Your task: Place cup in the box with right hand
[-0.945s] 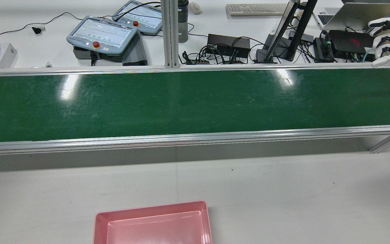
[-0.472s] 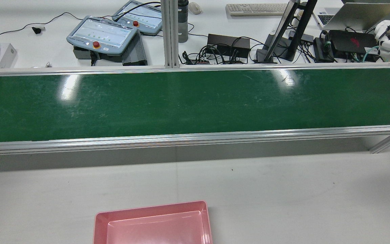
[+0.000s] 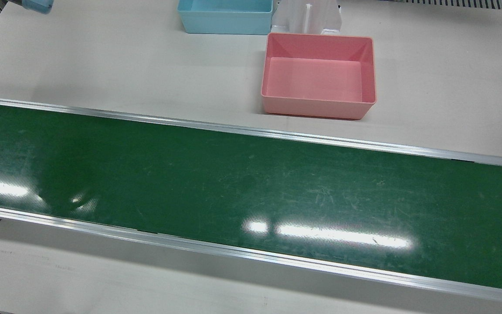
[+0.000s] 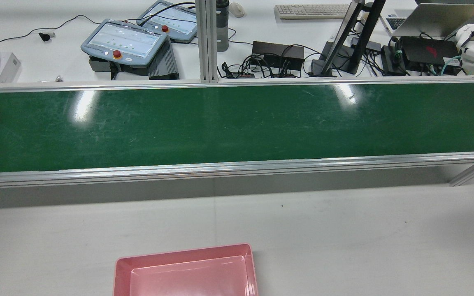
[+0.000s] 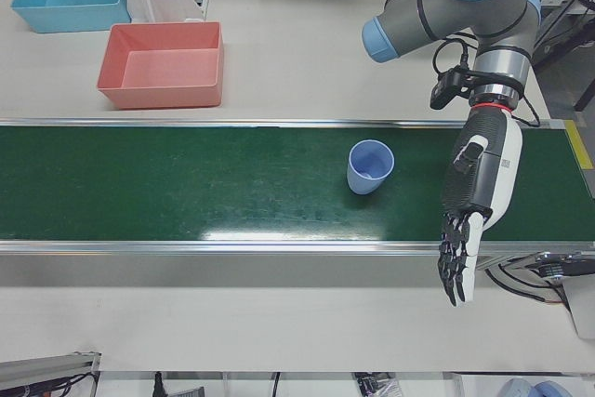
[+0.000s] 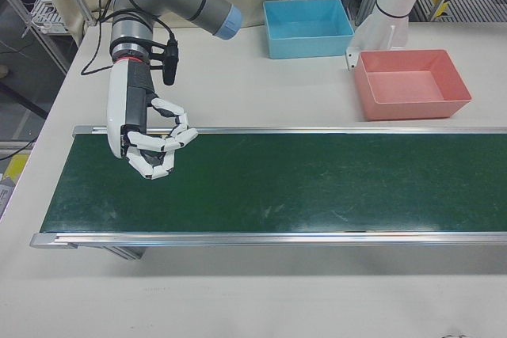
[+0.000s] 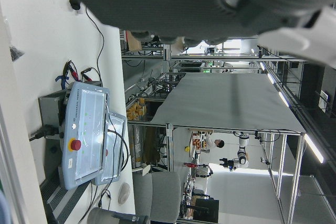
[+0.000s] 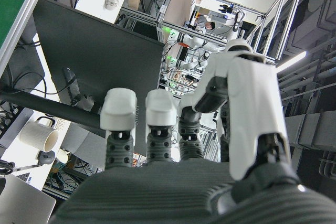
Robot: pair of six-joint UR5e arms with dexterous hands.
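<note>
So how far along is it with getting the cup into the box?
Nothing looks done yet. The light blue cup stands upright on the green conveyor belt, near the open left hand. The right hand, fingers curled on nothing, hangs over the belt's other end. The pink box is empty. Left: grasp the cup with the right hand, then place it in the box.

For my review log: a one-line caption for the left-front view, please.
Blue cup upright on the green belt; left hand hangs open beside it.

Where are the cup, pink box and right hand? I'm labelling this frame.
cup (image 5: 370,166): left-front view, outer side wall.
pink box (image 3: 318,109): front view, near outer wall.
right hand (image 6: 150,148): right-front view, curled fingers.
</note>
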